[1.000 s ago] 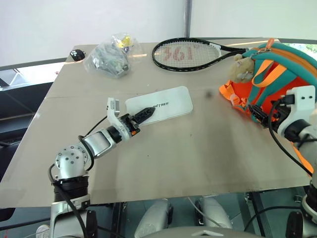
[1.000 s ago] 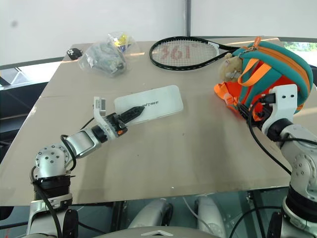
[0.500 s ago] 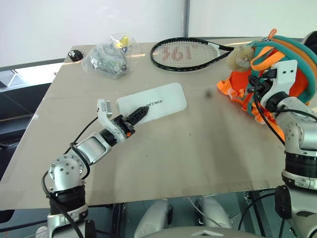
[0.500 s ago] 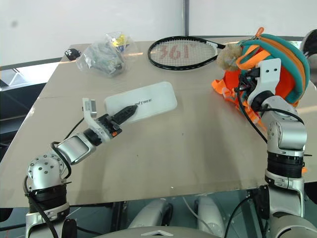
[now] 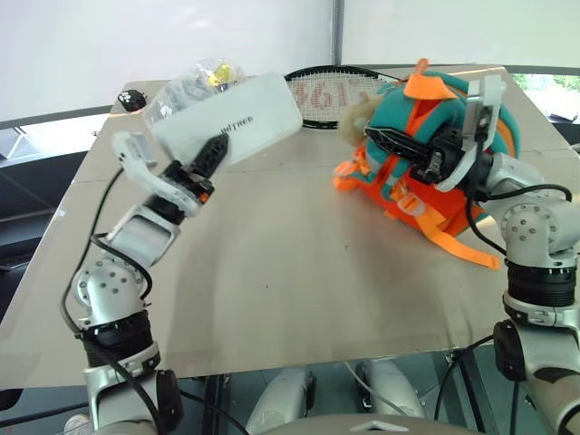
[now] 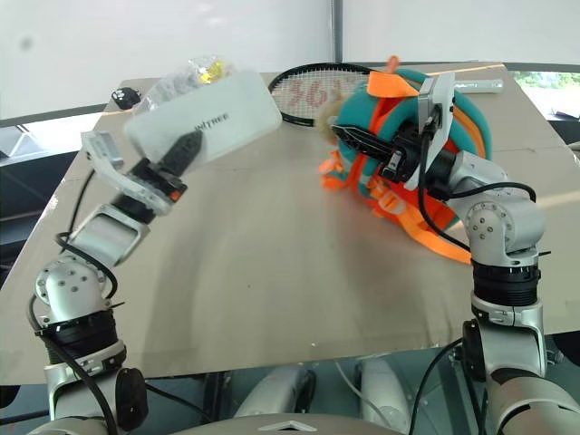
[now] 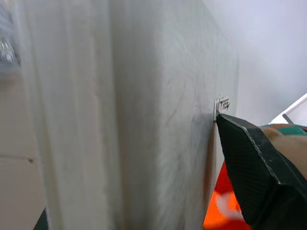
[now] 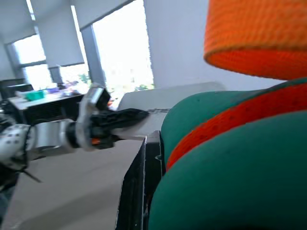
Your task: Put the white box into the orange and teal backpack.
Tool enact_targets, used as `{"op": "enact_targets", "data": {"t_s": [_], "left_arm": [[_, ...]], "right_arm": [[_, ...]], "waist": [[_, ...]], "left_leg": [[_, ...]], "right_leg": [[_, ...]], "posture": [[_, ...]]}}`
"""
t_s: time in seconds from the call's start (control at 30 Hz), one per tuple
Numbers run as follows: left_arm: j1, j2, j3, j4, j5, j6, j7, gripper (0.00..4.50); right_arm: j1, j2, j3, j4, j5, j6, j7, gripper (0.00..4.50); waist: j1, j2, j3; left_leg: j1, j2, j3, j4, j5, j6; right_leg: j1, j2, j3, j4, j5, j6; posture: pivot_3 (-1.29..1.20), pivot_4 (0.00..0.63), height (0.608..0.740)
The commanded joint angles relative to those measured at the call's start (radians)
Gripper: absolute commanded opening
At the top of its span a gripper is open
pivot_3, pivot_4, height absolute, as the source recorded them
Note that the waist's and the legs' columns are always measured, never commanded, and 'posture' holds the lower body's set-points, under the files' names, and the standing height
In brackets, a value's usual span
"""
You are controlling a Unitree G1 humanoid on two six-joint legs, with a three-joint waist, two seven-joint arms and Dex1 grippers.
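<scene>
The white box, which lay flat on the table a second ago, is now up in the air, lifted clear of the tabletop and tilted so its lettered face looks toward the camera, over the left rear part of the table. The left gripper holds it by its lower end, one black finger laid across the lettered face and the box wedged between the fingers; the left wrist view shows that finger tip pressed right beside the dark lettering. The orange and teal backpack has moved too: it has been pulled leftward across the table from the far right edge and tipped up, so its teal top now faces the box. The right gripper has closed on the backpack's upper edge, its dark fingers clamped at the teal fabric with an orange strap looped above them. Orange straps trail down onto the table on the near side. A tan plush bear sits at the backpack's left side, against the black tennis racket. Behind the raised box lies the crinkled clear plastic bag, and a small black object rests near the table's far left corner.
</scene>
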Motion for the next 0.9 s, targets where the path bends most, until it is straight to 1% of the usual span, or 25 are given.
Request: {"op": "enact_targets", "data": {"t_s": [0.03, 0.1, 0.2, 0.33, 0.43, 0.6, 0.77, 0.9], "left_arm": [[-0.017, 0.055, 0.054, -0.052, -0.031, -0.012, -0.068, 2.56], [-0.001, 0.083, 0.063, -0.066, -0.050, 0.005, -0.118, 2.56], [0.026, 0.136, 0.041, -0.107, -0.040, 0.022, -0.215, 2.56], [0.019, 0.171, -0.021, -0.149, -0.008, 0.024, -0.317, 2.56], [0.031, 0.205, -0.148, -0.165, 0.195, -0.085, -0.448, 2.56], [-0.007, 0.200, -0.296, -0.113, 0.380, -0.211, -0.591, 2.56], [-0.071, 0.179, -0.350, -0.032, 0.490, -0.308, -0.674, 2.56], [-0.186, 0.138, -0.352, 0.076, 0.570, -0.394, -0.668, 2.56]], "right_arm": [[0.016, -0.076, -0.026, -0.094, 0.072, 0.036, 0.062, 0.02], [0.047, -0.119, -0.022, -0.107, 0.087, 0.061, 0.075, 0.02], [0.116, -0.205, 0.023, -0.120, 0.031, 0.047, 0.134, 0.02], [0.139, -0.225, 0.024, -0.119, 0.046, 0.046, 0.147, 0.02], [0.130, -0.226, 0.006, -0.135, 0.091, 0.063, 0.151, 0.02], [0.144, -0.261, -0.012, -0.172, 0.152, 0.076, 0.192, 0.02], [0.171, -0.293, -0.031, -0.193, 0.192, 0.073, 0.212, 0.02], [0.191, -0.307, -0.047, -0.215, 0.228, 0.081, 0.225, 0.02]], "waist": [[0.004, 0.000, 0.000], [0.005, 0.000, 0.000], [0.005, 0.000, 0.000], [0.005, 0.000, 0.000], [0.005, 0.000, 0.000], [0.014, 0.000, 0.000], [0.027, -0.001, 0.000], [0.034, -0.001, 0.000]], "left_leg": [[-0.002, 0.000, -0.001, 0.000, 0.000, 0.000], [-0.005, 0.000, -0.003, 0.001, 0.000, 0.000], [-0.006, 0.000, -0.003, 0.002, 0.000, 0.000], [-0.006, 0.000, -0.003, 0.002, 0.000, 0.000], [-0.006, 0.000, -0.002, 0.002, 0.000, 0.000], [-0.006, 0.000, -0.003, 0.002, 0.000, 0.000], [-0.006, 0.000, -0.003, 0.002, 0.000, 0.000], [-0.007, -0.001, -0.004, 0.003, 0.000, 0.000]], "right_leg": [[-0.001, 0.000, -0.001, 0.000, 0.000, 0.000], [-0.003, 0.000, -0.003, 0.000, 0.000, 0.000], [-0.004, -0.001, -0.004, 0.001, 0.000, 0.000], [-0.004, -0.001, -0.004, 0.001, 0.000, 0.000], [-0.004, -0.001, -0.004, 0.001, 0.000, 0.000], [-0.004, -0.002, -0.005, 0.001, 0.000, 0.000], [-0.003, -0.002, -0.005, 0.000, 0.000, 0.000], [-0.003, -0.002, -0.007, 0.001, 0.000, 0.000]], "posture": [[0.00, 0.150, 0.739], [0.00, 0.150, 0.739], [0.00, 0.150, 0.739], [0.00, 0.150, 0.739], [0.00, 0.150, 0.739], [0.00, 0.150, 0.739], [0.00, 0.150, 0.739], [0.00, 0.150, 0.739]]}}
